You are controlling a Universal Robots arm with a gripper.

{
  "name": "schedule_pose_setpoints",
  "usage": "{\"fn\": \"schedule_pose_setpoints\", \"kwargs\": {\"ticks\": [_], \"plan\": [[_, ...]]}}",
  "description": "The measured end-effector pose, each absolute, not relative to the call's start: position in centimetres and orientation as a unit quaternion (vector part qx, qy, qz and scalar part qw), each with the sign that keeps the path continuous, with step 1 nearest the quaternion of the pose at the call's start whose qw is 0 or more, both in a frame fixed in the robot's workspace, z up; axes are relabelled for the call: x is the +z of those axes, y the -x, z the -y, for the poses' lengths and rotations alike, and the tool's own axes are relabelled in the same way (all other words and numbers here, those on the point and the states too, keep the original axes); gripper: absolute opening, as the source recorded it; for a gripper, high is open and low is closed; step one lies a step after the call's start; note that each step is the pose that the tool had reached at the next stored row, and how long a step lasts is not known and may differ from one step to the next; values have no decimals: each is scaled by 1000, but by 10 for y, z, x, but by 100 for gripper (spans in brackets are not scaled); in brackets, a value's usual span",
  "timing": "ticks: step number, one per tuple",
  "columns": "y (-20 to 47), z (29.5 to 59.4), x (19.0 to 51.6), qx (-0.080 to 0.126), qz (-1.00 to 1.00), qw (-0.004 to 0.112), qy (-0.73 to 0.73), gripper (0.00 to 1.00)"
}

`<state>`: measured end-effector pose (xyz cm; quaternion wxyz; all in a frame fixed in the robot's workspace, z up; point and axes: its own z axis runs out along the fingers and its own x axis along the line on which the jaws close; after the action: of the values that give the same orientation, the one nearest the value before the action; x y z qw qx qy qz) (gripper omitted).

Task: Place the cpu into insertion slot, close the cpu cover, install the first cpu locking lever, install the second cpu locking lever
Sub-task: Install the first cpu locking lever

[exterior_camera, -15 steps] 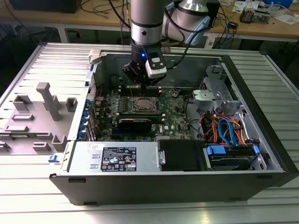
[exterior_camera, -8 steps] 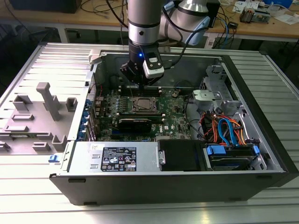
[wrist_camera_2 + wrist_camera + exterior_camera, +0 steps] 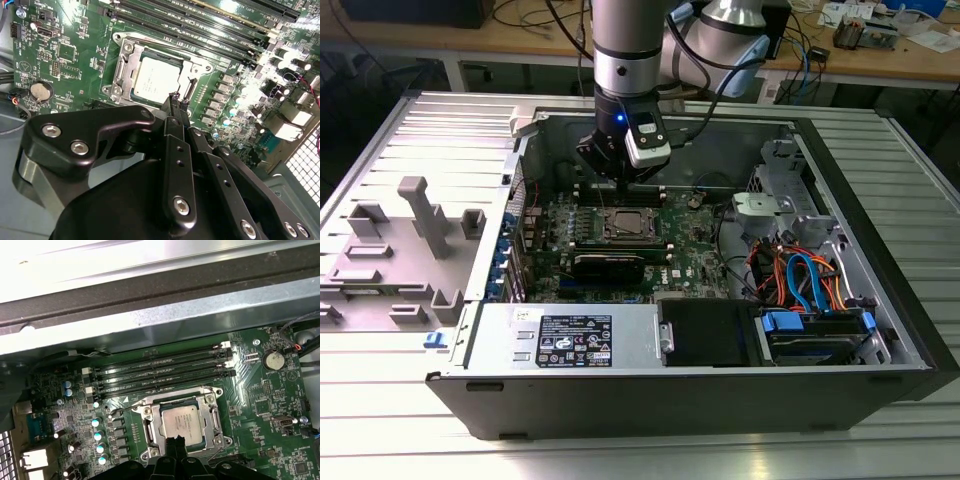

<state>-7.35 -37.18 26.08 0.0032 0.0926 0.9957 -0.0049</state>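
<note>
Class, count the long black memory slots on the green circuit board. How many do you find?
About 8 memory slots. They lie parallel, in two banks, one on each side of the insertion slot.

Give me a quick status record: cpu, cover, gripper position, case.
cpu: seated in the insertion slot, top face showing
cpu cover: down flat, framing the cpu through its window
gripper: low over the motherboard, at the slot's edge beside the cpu
computer case: open, lying on its side
</note>
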Motion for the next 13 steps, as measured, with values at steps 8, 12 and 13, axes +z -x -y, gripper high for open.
{"fn": "schedule_pose_setpoints", "kwargs": {"ticks": [8,12,13], "plan": [[74,372,261,-5,-996,3,-90,11],[74,372,261,-5,-996,3,-89,11],[74,372,261,-5,-996,3,-89,11]]}}
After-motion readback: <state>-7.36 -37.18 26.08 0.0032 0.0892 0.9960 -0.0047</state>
